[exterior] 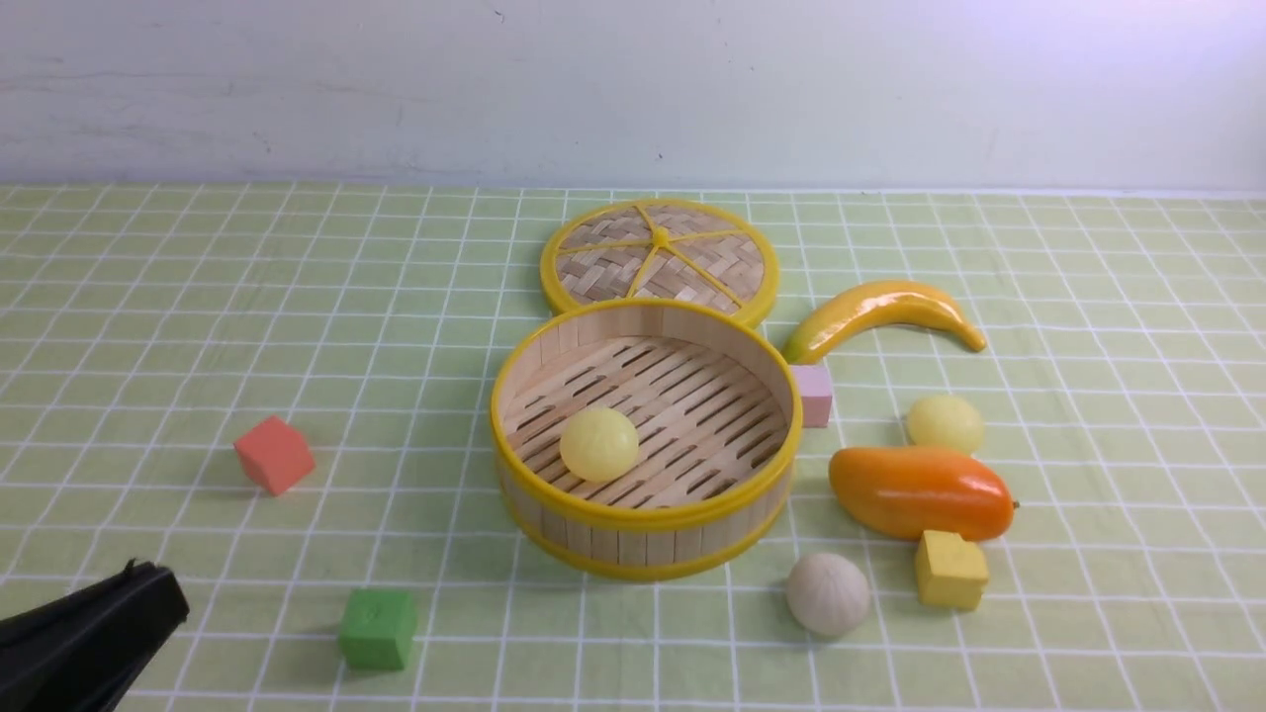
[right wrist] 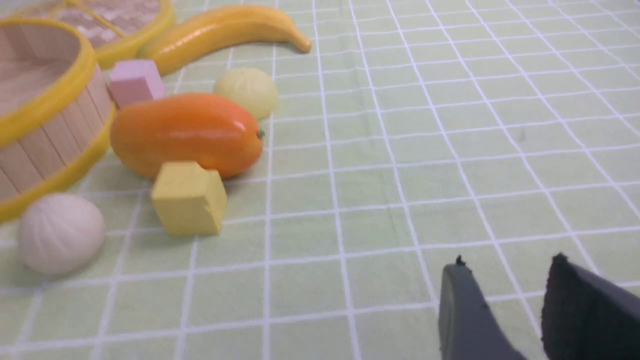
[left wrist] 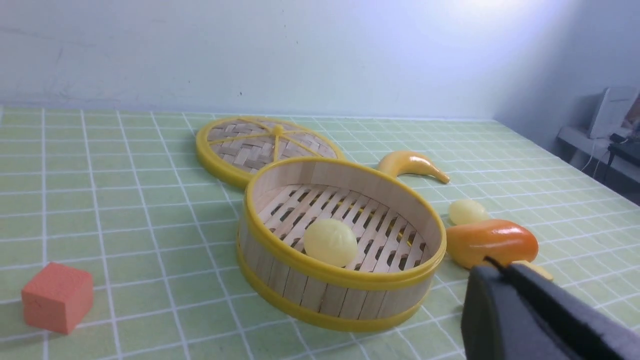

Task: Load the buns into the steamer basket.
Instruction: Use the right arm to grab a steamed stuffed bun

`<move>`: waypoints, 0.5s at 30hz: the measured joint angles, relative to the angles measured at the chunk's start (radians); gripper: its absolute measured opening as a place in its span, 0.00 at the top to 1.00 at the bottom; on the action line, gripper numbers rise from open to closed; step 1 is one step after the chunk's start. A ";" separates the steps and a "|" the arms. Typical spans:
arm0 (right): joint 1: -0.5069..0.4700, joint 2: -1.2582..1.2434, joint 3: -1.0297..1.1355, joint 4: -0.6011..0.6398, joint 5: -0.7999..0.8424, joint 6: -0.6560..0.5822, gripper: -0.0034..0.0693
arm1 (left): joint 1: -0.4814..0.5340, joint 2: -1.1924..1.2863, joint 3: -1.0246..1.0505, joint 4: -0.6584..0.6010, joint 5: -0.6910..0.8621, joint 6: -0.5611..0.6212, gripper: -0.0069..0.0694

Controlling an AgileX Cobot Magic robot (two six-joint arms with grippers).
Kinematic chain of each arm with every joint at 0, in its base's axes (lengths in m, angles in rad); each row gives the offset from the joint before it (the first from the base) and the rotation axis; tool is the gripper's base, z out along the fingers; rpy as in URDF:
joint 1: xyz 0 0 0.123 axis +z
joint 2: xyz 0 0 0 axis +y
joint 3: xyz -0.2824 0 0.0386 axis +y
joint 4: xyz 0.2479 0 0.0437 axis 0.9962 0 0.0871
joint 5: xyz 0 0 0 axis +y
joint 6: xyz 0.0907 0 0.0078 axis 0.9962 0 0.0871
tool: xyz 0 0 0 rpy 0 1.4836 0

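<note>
Front view: one yellow bun sits on the slats inside the steamer basket, in the middle of the frame. Two more buns are out on the green cloth. The second yellow bun is at the middle right, just above the mango. The white bun is at the lower right, near the basket wall.

The left gripper pokes in at the lower left corner. Its jaws are pressed together and it holds nothing. The right gripper shows only in the right wrist view, at the lower right. Its two fingers stand apart with nothing between them.

So I think one bun is done and two are left. The white bun looks like the easy one to take next. The right gripper would need to come over it, put a finger on each side and squeeze softly. Then it must lift the bun higher than the yellow rim before letting go.

The white bun has bare cloth below it, but the yellow cube is close on its right. The second yellow bun is in a tighter spot, with the mango right beside it. The right side of the cloth is wide open for moving.
</note>
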 joint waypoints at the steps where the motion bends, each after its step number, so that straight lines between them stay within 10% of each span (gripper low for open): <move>1: 0.000 0.000 0.002 0.040 -0.042 0.031 0.62 | 0.000 -0.010 0.005 0.001 0.000 0.001 0.93; 8: 0.000 0.000 -0.001 0.256 -0.363 0.233 0.62 | 0.000 -0.014 0.016 0.001 0.004 0.003 0.93; 15: 0.127 0.290 -0.431 0.184 0.208 0.247 0.72 | 0.000 -0.013 0.016 0.002 0.002 0.003 0.93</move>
